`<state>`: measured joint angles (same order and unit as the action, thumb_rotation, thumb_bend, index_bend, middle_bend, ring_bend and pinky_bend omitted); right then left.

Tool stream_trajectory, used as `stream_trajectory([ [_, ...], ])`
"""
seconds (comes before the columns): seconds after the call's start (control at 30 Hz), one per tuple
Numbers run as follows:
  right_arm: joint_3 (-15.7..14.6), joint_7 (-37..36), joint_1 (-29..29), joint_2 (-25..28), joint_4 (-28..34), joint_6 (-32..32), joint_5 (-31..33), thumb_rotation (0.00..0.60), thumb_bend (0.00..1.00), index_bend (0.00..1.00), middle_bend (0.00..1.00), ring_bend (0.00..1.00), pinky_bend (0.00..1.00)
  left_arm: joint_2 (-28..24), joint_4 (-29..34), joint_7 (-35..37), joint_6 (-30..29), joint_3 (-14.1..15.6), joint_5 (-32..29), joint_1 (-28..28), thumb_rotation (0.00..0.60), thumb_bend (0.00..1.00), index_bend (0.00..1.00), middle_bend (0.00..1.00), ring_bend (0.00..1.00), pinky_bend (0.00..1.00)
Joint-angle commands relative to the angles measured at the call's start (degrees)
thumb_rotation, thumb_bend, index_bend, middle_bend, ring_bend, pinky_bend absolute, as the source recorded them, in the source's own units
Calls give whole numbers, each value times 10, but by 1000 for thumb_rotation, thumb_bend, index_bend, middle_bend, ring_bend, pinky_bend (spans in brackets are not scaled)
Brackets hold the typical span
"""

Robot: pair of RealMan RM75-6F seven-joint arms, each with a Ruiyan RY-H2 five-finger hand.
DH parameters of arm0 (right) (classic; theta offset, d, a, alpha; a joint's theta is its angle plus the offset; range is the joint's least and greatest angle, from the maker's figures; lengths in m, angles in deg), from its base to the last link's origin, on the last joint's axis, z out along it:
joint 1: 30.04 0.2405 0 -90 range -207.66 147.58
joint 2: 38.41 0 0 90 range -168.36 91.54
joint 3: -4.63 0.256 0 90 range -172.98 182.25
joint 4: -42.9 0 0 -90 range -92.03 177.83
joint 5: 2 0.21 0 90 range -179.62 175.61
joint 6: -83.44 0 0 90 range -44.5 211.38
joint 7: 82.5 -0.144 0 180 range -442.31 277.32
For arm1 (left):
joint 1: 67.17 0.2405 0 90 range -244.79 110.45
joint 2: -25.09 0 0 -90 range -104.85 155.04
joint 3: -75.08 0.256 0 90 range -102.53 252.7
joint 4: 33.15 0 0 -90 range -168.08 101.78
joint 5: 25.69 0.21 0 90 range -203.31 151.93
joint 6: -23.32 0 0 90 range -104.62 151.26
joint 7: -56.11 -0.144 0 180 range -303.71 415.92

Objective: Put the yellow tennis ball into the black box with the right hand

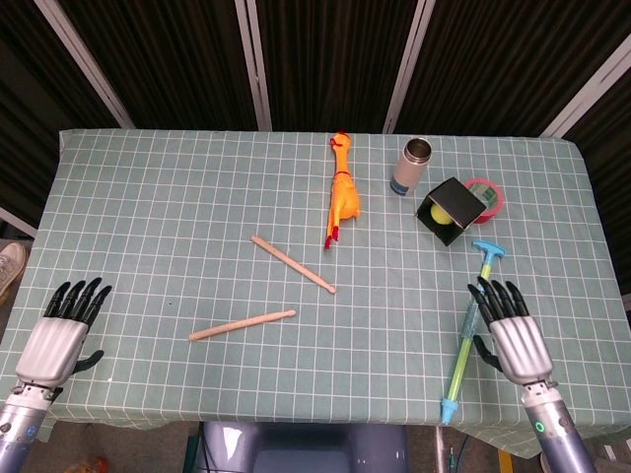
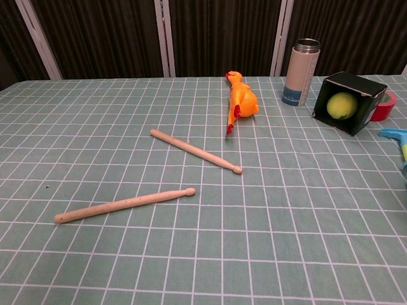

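**Ball in the box, hands empty**

Ball first: the fuzzy yellow tennis ball (image 2: 342, 105) sits inside the open-fronted black box (image 2: 371, 96), which lies on its side near the far right of the check-clothed worktop (image 1: 177, 217). My right hand (image 1: 515, 330) rests at the near edge, fingers spread and holding nothing, just beside the long green and blue plastic pump toy (image 1: 471, 325). My left hand (image 1: 61, 332) lies likewise spread and empty. I judge the placing done; nothing more seems called for except keeping clear. The steel flask (image 2: 301, 63) carries a blue label, too small to read.
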<state>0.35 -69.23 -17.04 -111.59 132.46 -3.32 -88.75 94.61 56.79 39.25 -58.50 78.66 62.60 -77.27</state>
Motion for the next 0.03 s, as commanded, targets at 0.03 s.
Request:
stream_trajectory([
  [0.03, -11, 29, -60, 30, 49, -82, -21, 600, 416, 0, 0, 0, 0, 1, -1, -2, 3, 0, 0, 0, 600, 121, 0, 0, 0, 37],
])
